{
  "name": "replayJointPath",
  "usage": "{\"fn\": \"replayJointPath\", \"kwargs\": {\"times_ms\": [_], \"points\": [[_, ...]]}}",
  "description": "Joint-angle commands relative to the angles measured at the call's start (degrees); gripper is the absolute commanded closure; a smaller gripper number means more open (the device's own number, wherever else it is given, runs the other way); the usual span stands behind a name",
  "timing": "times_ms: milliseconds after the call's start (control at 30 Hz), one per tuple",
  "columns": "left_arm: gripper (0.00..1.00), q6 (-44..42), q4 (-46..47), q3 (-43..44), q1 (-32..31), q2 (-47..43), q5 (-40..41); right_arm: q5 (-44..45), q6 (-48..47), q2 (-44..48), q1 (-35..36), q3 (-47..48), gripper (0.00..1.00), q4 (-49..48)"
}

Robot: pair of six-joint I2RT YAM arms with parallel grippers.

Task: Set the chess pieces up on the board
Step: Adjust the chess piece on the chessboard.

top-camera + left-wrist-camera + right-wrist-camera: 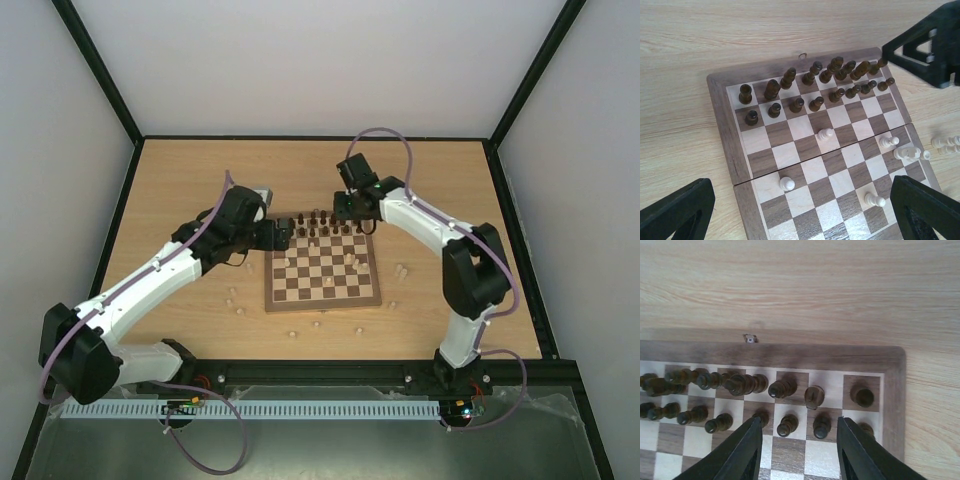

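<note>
Right wrist: dark pieces (pixel 788 426) between fingers (pixel 742 452)

The board (pixel 300 288) lies flat on the tabletop, a wooden square with dark-brown and cream checks and a brown frame. The dark pieces (pixel 796 105) stand upright in two rows along its far edge. A few pale pieces (pixel 825 134) stand on middle squares. Other pale pieces (pixel 400 270) are scattered on the tabletop around it.

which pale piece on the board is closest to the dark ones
The upright pale piece on the dark pawns' half of the board; every other pale one sits past the fold, farther off.
</note>
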State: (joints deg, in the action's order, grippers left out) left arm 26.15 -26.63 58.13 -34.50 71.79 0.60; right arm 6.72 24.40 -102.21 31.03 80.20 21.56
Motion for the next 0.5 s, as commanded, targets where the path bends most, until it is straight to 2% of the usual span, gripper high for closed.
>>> {"fn": "replayJointPath", "kwargs": {"times_ms": [0,200,467], "points": [[0.01,0.0,0.2,0.8,-0.3,-1.1,0.2,2.9,-1.2,-4.7,1.7,4.3,0.59,6.6],[0.01,-0.2,0.3,0.6,-0.5,-1.3,-0.2,6.4,-0.8,-8.0,2.0,6.8,0.68,8.7],[0.01,-0.4,0.5,0.7,-0.4,-1.0,0.3,7.3,-1.0,-9.5,2.0,7.3,0.71,8.5]]}}
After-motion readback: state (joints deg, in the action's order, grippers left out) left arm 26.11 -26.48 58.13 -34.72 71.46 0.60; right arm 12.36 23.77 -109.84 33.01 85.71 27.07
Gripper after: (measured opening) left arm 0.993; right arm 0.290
